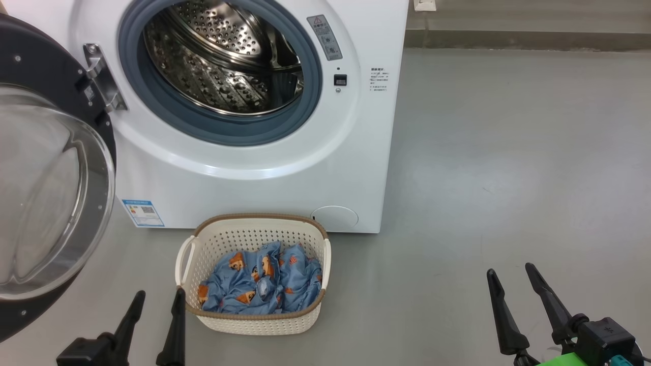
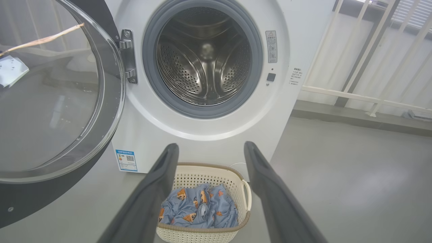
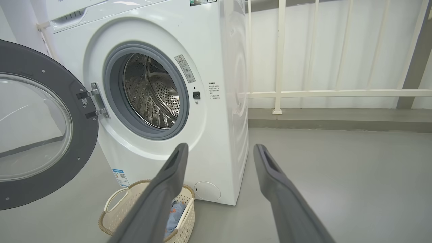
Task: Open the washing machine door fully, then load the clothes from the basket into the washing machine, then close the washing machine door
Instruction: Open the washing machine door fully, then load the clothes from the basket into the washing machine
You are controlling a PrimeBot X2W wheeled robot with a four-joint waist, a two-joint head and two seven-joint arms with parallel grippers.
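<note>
Grey floor (image 1: 508, 152) lies all around the big white washing machine (image 1: 244, 173), and a pale railing (image 3: 280, 57) stands past the machine's far side. The washing machine door (image 1: 35, 61) hangs from the hinge (image 1: 104, 84) at the left of the machine's round hole. It is swung right out, so nothing blocks the way into the shiny drum (image 1: 224, 66). I think the opening step is done. The basket (image 1: 259, 217) sits on the floor just in front of the machine, under the hole, most likely so the lift into the drum is short. The clothes (image 1: 264, 284) lie bunched in the bottom of the basket and none are in the drum, so loading has not begun. The left pincer (image 1: 159, 292) is spread open and holds nothing. It hovers just beside the basket's near left corner, and in its wrist view the clothes sit low, below its tips, so it is not yet lined up to reach for them. The right pincer (image 1: 509, 269) is open and empty too, well off to the right of the machine over bare floor, out of the way. The next move should go down into the basket to pinch a good fold of cloth without catching the rim.
</note>
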